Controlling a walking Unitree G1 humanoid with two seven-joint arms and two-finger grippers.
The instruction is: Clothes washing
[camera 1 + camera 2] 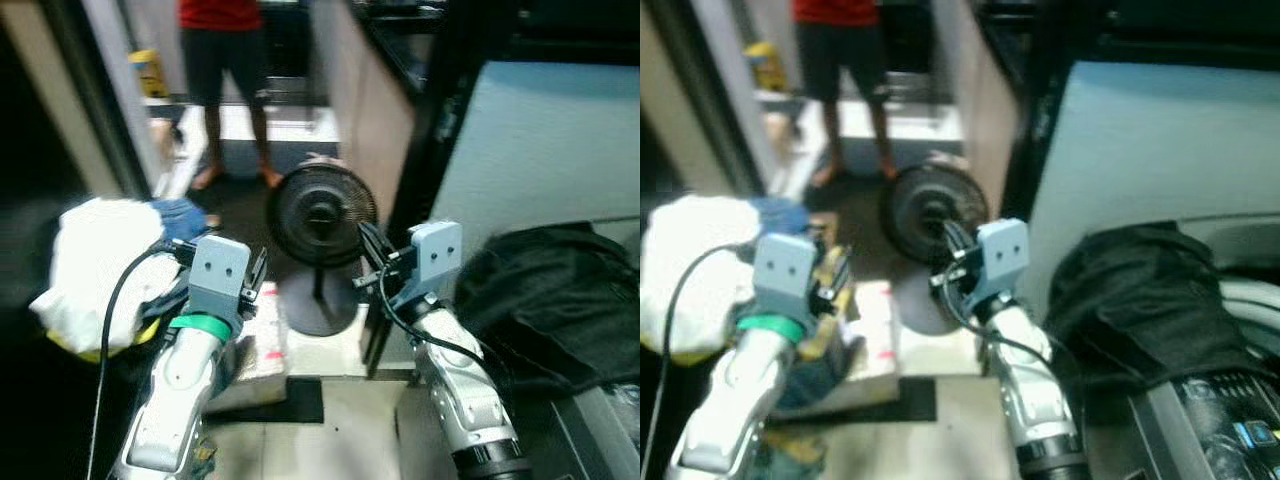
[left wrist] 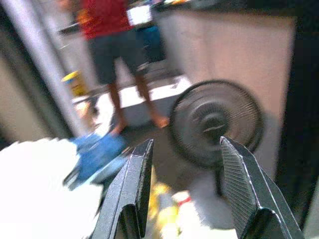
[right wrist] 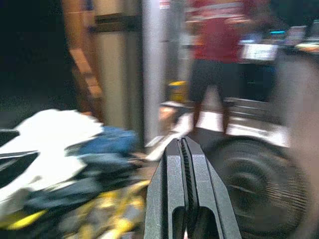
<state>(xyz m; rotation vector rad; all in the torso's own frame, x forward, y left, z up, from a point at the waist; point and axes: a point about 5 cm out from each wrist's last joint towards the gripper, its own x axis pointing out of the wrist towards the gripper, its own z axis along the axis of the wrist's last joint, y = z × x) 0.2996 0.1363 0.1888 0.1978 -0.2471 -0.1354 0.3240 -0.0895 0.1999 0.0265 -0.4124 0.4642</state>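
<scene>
Tiled floor [image 1: 350, 410] runs ahead to a black fan [image 1: 320, 215] and a person [image 1: 225, 60] standing beyond. Heaped laundry [image 1: 100, 265], white over blue, sits at the left. Left gripper [image 2: 184, 164] hangs spread, empty; right gripper [image 3: 183, 169] is clenched on nothing. Black cloth [image 1: 545, 300] lies rightward.

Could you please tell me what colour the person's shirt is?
Red; the shirt shows best in the left wrist view.
</scene>
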